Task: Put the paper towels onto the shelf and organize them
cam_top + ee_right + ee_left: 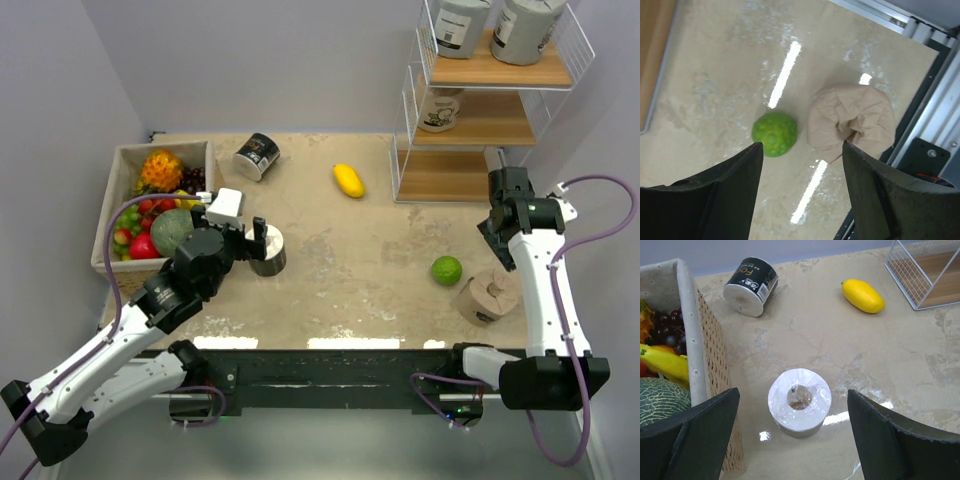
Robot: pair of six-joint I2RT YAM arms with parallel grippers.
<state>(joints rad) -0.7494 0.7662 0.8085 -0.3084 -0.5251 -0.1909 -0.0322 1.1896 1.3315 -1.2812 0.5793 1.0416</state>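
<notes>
The shelf (487, 118) stands at the back right with two grey rolls (500, 25) on its top board and a pale roll (440, 108) on the middle board. A black roll (258, 157) lies on its side at the back left; it also shows in the left wrist view (750, 286). A dark roll (800, 400) with a shiny white top stands upright on the table below the fingers of my open left gripper (792, 391), apart from both. A tan roll (852, 122) sits near the front right. My right gripper (802, 145) is open and empty above the table beside it.
A box of fruit (125, 160) stands at the left, close to my left gripper (255, 243). A yellow fruit (348, 180) lies mid-table at the back. A green fruit (446, 270) sits next to the tan roll (488, 295). The table's front edge runs just in front of the tan roll.
</notes>
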